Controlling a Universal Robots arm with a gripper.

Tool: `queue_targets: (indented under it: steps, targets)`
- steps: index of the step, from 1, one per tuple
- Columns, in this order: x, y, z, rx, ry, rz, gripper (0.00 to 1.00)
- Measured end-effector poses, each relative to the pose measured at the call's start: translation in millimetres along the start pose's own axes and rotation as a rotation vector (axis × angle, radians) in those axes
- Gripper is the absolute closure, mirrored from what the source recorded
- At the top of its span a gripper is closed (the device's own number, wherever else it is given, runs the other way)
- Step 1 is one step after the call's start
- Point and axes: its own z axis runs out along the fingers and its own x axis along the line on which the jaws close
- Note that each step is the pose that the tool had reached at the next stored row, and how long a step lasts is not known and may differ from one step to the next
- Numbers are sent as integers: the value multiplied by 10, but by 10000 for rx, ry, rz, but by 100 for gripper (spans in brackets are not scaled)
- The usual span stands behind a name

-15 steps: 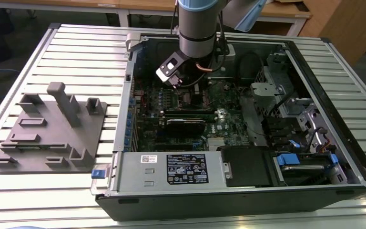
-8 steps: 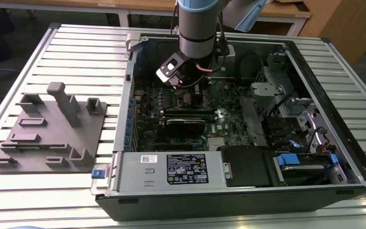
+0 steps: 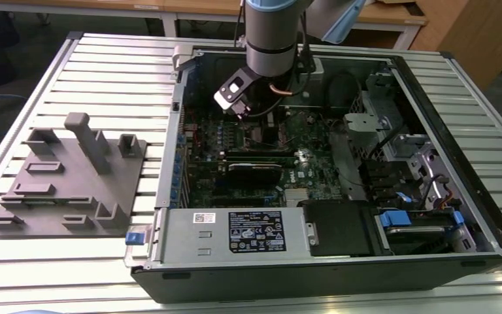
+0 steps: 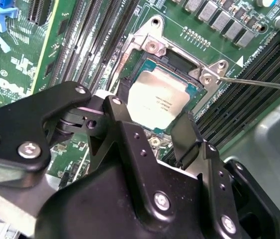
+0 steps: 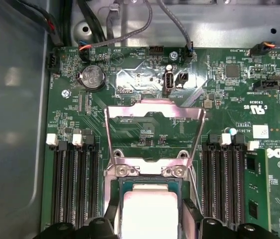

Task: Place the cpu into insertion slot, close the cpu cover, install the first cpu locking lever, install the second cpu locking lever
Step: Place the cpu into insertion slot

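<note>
The cpu (image 4: pixel 155 101), a small square chip with a dull silver top, lies flat in the insertion slot (image 4: pixel 173 58) on the green board. My gripper (image 4: pixel 151 112) hangs right over it, its black fingers (image 4: pixel 116 110) part open on either side of the chip. In the first wrist view the cpu (image 5: pixel 149 211) sits between the same fingers of the gripper (image 5: pixel 149 221). The cpu cover (image 5: pixel 154 111), a thin silvery frame with a large window, stands raised off the slot on its hinge. A thin wire locking lever (image 4: pixel 259 83) sticks out beside the socket. In the exterior view the gripper (image 3: pixel 253 121) is down inside the open computer case.
Long black memory slots (image 5: pixel 75 184) flank the socket on both sides. A coin battery (image 5: pixel 91 77) and cables lie beyond the cover. The grey labelled power-supply box (image 3: pixel 225 235) is at the case front. A grey fixture block (image 3: pixel 68 183) stands on the slatted table at the exterior view's left.
</note>
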Motion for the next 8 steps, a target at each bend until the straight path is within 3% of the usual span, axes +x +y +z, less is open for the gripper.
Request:
queue_targets:
  steps: [8]
  targets:
    - [0,0,-3,0,1,0,40]
